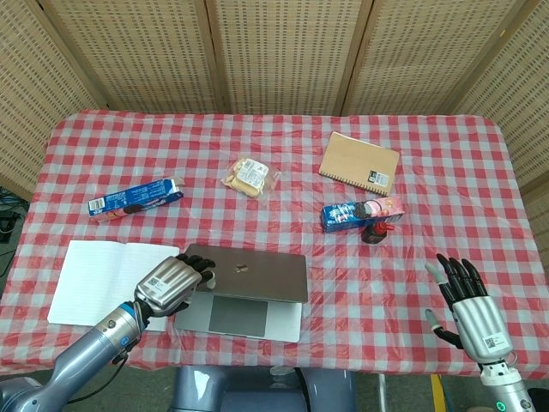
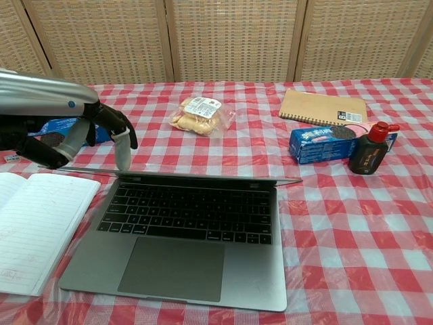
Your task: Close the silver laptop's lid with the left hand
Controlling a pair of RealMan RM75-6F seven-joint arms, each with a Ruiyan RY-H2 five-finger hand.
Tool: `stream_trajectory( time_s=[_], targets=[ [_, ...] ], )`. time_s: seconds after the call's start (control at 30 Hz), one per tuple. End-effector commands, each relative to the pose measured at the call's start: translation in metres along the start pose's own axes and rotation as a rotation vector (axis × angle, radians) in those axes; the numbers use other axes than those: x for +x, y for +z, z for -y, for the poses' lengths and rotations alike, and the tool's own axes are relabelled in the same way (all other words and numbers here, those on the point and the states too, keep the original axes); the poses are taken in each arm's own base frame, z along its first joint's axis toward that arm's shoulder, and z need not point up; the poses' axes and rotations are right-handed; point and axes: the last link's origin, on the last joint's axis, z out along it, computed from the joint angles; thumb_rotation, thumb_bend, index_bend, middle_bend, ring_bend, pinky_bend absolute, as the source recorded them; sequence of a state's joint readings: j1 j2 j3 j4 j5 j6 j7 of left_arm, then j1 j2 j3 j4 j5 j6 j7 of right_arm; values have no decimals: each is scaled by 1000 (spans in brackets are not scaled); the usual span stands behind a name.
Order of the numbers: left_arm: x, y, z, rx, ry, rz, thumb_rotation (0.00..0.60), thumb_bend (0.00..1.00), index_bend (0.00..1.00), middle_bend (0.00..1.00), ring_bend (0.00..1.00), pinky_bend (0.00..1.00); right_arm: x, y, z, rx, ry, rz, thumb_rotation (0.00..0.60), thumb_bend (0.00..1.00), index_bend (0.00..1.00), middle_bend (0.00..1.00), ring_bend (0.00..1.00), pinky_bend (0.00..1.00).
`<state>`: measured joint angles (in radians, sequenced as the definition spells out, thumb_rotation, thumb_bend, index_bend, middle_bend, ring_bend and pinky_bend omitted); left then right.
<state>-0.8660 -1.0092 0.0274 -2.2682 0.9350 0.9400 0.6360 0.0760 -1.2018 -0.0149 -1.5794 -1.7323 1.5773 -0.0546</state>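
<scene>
The silver laptop [image 1: 249, 273] sits at the table's near edge, its lid tipped about halfway down over the keyboard. From the head view the lid's back with its logo faces up and only the touchpad strip shows. In the chest view the laptop's [image 2: 183, 230] lid is seen edge-on, its free edge still high above the keys. My left hand [image 1: 171, 285] rests with bent fingers on the lid's back at its left corner; in the chest view the left hand [image 2: 84, 139] hangs over that corner. My right hand [image 1: 467, 307] hovers open at the near right, palm empty.
An open white notebook [image 1: 99, 281] lies just left of the laptop. Further back are a blue cookie box [image 1: 135, 197], a bagged pastry [image 1: 249, 177], a tan spiral notebook [image 1: 360, 163], a blue-pink snack box [image 1: 362, 212] and a small dark red-capped bottle [image 2: 371, 150].
</scene>
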Motion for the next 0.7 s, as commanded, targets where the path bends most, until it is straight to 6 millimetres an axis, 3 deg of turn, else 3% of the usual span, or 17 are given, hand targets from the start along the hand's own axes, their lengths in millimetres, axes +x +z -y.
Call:
stream_trajectory(
  time_s=[0.03,0.7],
  targets=[
    [-3,-1,-3,-10,2,6,600,1000,405,225,220,294,0,0,0,0,-1,2,600,608,36,0,0,0],
    [-35,4,-10,-25,-19,61,600,1000,407,227,221,296,1,-1,0,0,5,8,600,608,42,0,0,0]
  ],
)
